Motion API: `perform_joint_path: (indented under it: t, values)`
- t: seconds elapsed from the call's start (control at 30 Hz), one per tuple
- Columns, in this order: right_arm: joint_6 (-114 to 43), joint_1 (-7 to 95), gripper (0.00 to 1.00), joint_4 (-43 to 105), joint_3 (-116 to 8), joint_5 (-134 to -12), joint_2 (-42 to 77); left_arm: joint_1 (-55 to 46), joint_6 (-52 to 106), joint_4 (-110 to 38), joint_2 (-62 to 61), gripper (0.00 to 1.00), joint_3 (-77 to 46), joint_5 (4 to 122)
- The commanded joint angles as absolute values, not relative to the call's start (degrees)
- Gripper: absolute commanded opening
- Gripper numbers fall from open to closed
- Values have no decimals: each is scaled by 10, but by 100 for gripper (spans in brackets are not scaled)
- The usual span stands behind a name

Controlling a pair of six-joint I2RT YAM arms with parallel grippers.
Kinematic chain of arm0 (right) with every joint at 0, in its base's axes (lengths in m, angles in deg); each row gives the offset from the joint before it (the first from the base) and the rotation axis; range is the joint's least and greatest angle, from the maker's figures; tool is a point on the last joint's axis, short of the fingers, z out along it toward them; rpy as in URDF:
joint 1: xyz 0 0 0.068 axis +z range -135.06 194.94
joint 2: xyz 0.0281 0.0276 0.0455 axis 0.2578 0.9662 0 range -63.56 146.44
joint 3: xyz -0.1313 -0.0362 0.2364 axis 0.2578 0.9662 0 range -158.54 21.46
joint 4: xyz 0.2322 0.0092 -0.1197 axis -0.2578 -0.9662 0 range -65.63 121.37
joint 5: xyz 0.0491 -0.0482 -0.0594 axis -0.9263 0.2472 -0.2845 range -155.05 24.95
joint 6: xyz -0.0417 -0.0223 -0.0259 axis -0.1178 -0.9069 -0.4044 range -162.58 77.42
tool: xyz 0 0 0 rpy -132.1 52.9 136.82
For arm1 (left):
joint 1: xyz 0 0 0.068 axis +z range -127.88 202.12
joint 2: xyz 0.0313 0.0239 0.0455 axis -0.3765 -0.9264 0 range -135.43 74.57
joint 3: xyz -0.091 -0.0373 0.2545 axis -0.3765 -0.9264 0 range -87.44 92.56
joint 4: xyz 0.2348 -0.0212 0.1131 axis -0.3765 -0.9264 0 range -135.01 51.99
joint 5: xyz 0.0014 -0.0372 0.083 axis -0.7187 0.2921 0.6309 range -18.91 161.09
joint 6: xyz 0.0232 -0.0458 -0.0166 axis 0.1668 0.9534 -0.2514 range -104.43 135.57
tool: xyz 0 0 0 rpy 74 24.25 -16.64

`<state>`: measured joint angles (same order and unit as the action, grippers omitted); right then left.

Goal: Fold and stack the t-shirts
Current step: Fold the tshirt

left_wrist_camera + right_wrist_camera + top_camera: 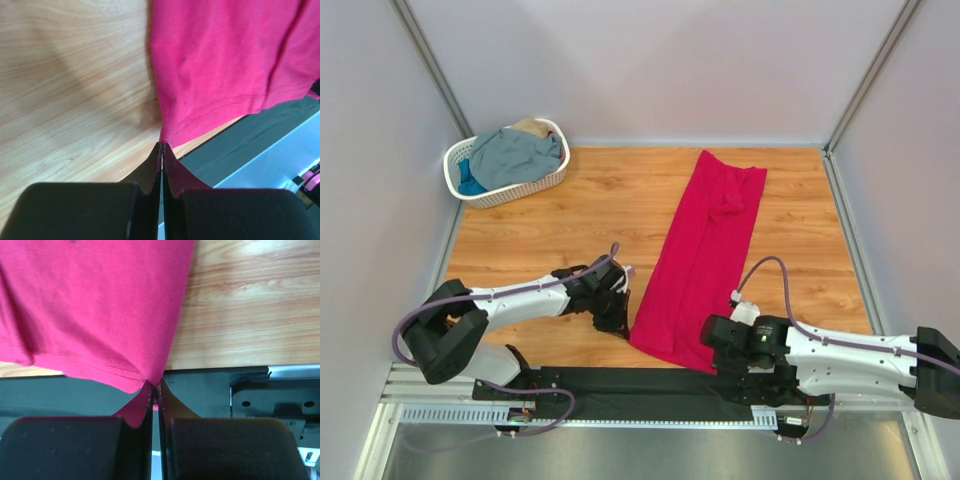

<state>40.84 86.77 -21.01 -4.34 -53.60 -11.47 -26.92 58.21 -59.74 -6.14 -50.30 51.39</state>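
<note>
The crimson-pink t-shirt (705,250) lies folded into a long narrow strip, running from the far middle of the table to the near edge. My left gripper (625,325) is shut on its near left hem corner (163,139). My right gripper (712,350) is shut on its near right hem corner (152,382). Both wrist views show the jaws pinched together on pink cloth. A grey-blue t-shirt (515,155), a bright blue one (468,183) and a tan one (530,127) lie piled in the basket.
The white lattice basket (510,192) stands at the far left corner. Bare wooden table (550,230) lies between it and the pink shirt. A black strip and metal rail (620,385) run along the near edge. Grey walls enclose the table.
</note>
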Motion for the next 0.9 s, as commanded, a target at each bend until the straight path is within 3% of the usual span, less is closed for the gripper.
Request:
perform_joint_path:
  t: [0.0,0.17,0.57,0.87]
  values:
    - [396,870,0,-244,-85,-504,-112,-273,598,-621,-37,0,-465,529]
    - [351,843,0,-259,-126,-486,-102,-272,583,-653,-90,0,-391,530]
    - [31,529,0,-221,-222,-560,-7,-199,550,-732,-234,0,-168,528]
    - [-118,383,0,-192,-346,-585,141,-156,505,-791,-373,0,54,566]
